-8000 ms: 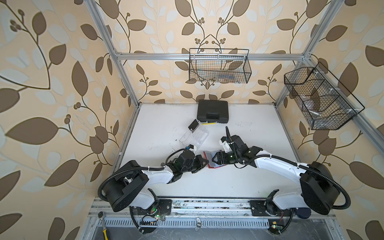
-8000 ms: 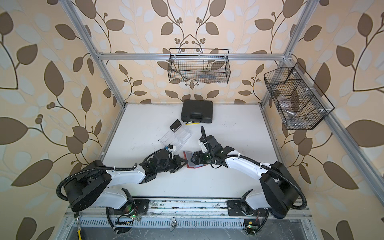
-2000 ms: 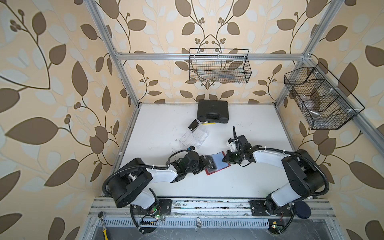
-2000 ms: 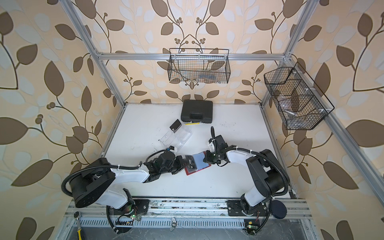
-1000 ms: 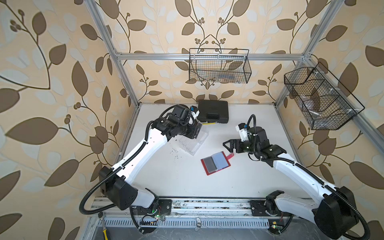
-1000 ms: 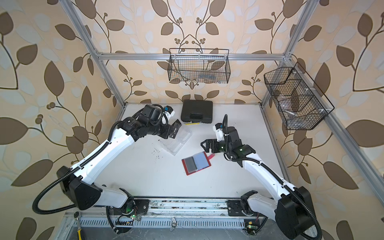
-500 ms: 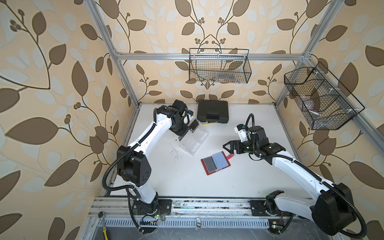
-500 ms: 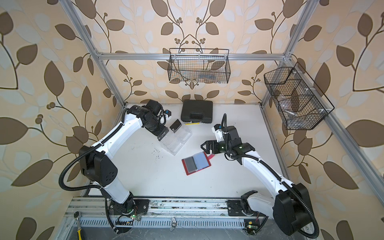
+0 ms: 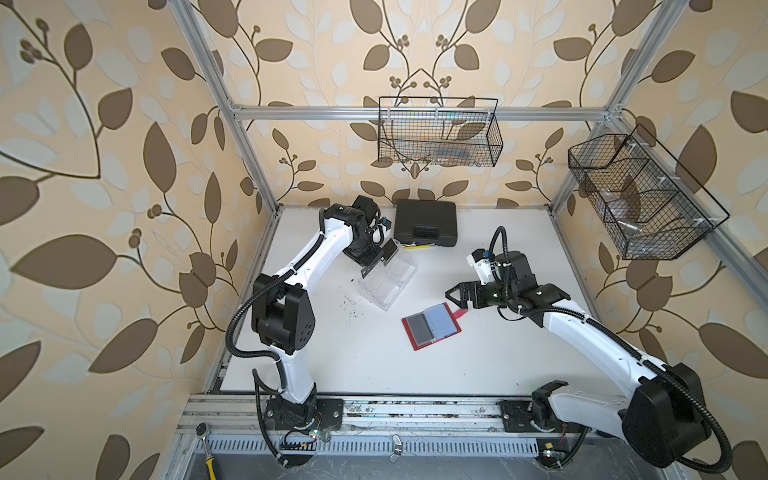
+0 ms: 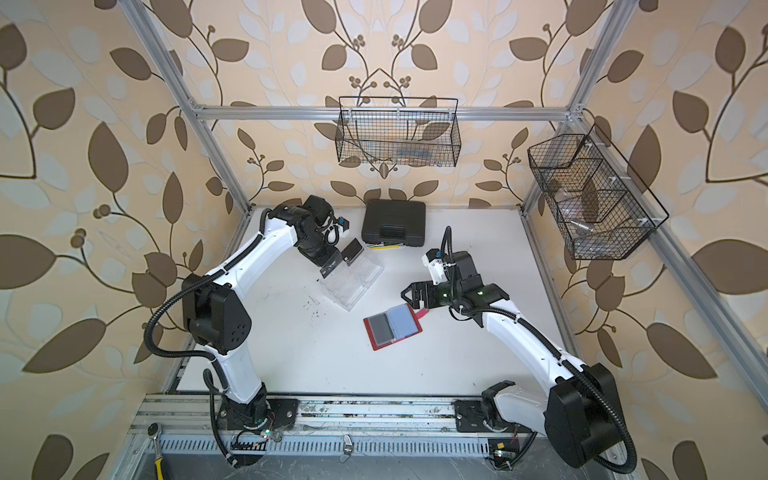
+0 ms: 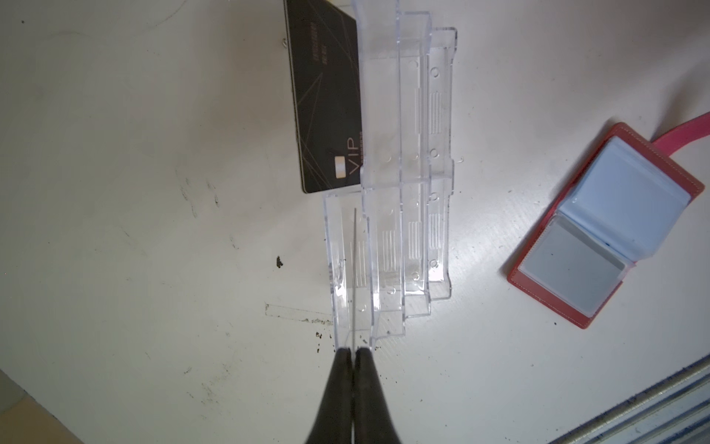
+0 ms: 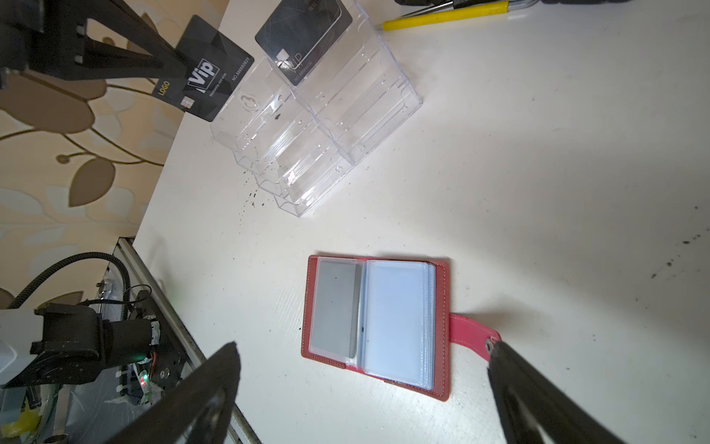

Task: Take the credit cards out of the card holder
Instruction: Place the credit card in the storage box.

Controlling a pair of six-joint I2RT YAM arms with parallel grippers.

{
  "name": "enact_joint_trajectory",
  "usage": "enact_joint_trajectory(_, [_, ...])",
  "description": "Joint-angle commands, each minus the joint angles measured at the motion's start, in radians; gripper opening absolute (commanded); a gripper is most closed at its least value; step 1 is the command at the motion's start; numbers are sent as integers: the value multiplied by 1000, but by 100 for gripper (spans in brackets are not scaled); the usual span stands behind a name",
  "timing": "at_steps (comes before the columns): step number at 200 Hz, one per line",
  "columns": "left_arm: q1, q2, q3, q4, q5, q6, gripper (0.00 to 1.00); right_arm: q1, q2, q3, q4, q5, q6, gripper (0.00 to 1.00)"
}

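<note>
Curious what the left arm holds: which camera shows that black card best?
The right wrist view: the held card faces it, Vip lettering readable, in the left end effector. The left wrist view shows only its thin edge; both top views, a small dark patch.

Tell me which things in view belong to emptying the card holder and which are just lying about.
Job:
- red card holder
- black card in the left end effector
- second black card, in the clear tray

Lying about:
- black case
- yellow-handled tool
- wire baskets
</note>
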Motion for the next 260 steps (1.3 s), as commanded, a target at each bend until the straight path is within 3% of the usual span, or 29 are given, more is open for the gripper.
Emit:
enact_joint_trajectory(1, [14, 7, 37, -24, 32, 28, 0, -6, -13, 24, -22, -8, -22, 100])
enact_joint_trajectory(175, [34, 89, 40, -33, 81, -10, 0, -11, 19, 35, -19, -17, -14, 100])
enact_joint_trajectory(209, [52, 91, 62, -36, 66, -51, 14, -13, 23, 33, -17, -18, -9, 100])
enact_joint_trajectory(260, [89, 61, 90, -42, 75, -76, 25, -11, 31, 27, 7, -32, 9, 100])
